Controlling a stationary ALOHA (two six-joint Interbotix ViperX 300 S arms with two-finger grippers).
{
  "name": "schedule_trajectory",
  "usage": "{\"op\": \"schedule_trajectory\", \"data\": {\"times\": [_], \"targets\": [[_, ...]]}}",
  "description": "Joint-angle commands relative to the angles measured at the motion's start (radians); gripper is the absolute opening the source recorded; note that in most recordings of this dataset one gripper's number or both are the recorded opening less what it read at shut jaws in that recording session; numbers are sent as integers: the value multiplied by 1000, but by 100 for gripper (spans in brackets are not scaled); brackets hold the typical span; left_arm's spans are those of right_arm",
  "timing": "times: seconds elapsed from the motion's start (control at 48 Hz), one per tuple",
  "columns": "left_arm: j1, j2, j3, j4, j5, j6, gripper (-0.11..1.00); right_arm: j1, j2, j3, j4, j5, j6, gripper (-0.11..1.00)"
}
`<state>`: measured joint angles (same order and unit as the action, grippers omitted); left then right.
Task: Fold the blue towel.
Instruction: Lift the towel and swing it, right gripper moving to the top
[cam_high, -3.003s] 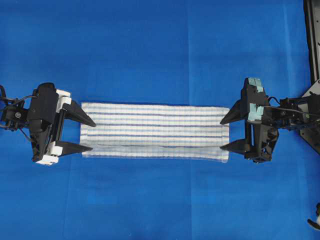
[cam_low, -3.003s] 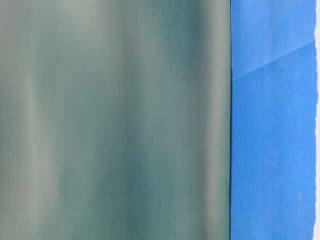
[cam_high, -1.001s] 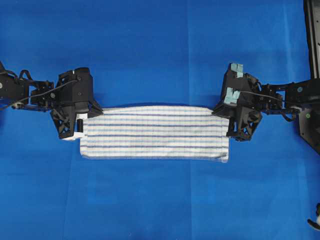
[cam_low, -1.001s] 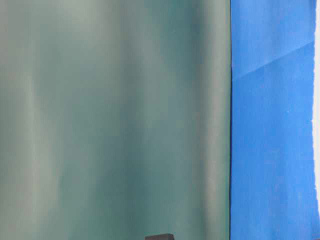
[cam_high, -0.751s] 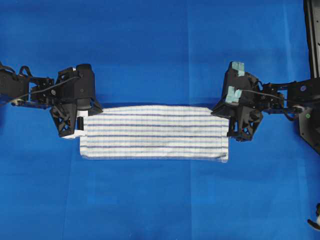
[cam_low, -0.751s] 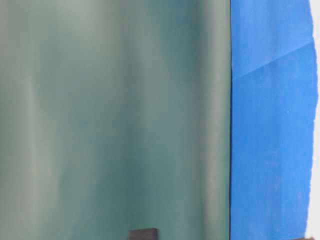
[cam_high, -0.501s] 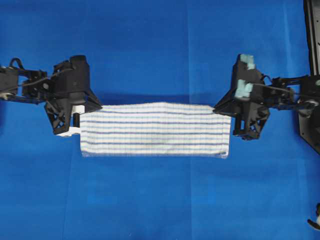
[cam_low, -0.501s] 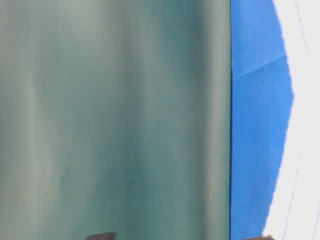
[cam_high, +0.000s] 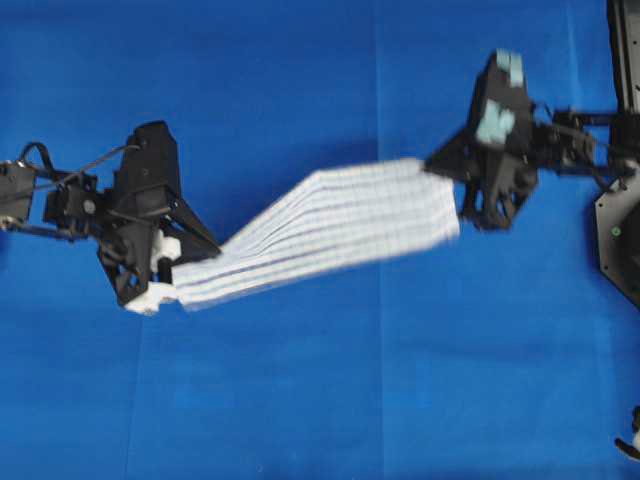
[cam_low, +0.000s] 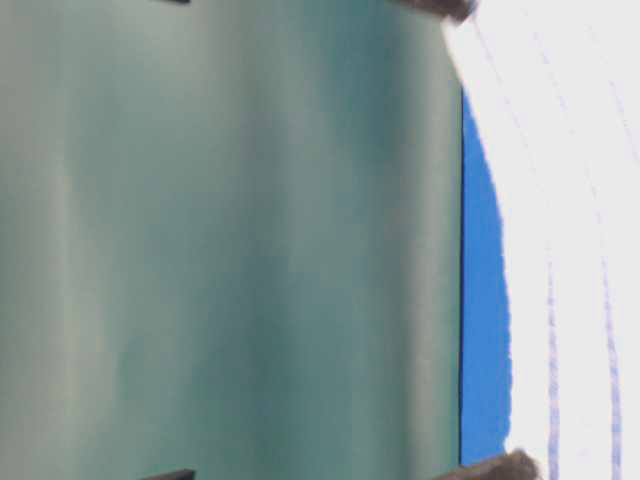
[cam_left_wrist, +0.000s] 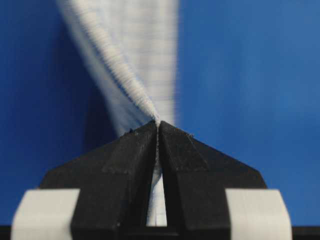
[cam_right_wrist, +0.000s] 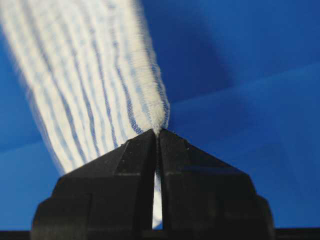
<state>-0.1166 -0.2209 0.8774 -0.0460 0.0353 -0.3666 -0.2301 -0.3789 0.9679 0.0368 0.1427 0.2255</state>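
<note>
The blue towel (cam_high: 330, 225), white with thin blue stripes, hangs stretched in the air between both grippers, slanting from lower left to upper right. My left gripper (cam_high: 205, 248) is shut on its left end; the left wrist view shows the jaws closed on the towel edge (cam_left_wrist: 150, 107). My right gripper (cam_high: 440, 160) is shut on its right end, higher and farther back; the right wrist view shows the towel (cam_right_wrist: 100, 80) pinched at the jaw tips. In the table-level view the towel (cam_low: 570, 200) fills the right side, blurred.
The solid blue table covering (cam_high: 320, 400) spreads under everything. A black frame (cam_high: 625, 80) runs along the right edge of the overhead view. A grey-green surface (cam_low: 230, 240) fills most of the table-level view.
Both grippers closed on the towel's far corners and lifted it off the table. The right gripper has risen and moved back faster, so the towel now slants.
</note>
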Motion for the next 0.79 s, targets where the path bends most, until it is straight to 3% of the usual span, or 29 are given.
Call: {"op": "schedule_trajectory", "data": {"times": [0.0, 0.167, 0.584, 0.772], "targets": [[-26, 8, -44, -2, -49, -37, 3, -61, 12, -57, -41, 8, -2, 2], [-52, 72, -133, -2, -109, -83, 3, -132, 74, -138, -112, 14, -2, 2], [-55, 311, -448, 2, -149, -69, 3, -189, 196, -330, -239, 9, -2, 2], [-55, 385, -552, 3, -150, -67, 3, -206, 204, -348, -259, 12, -2, 2]]}}
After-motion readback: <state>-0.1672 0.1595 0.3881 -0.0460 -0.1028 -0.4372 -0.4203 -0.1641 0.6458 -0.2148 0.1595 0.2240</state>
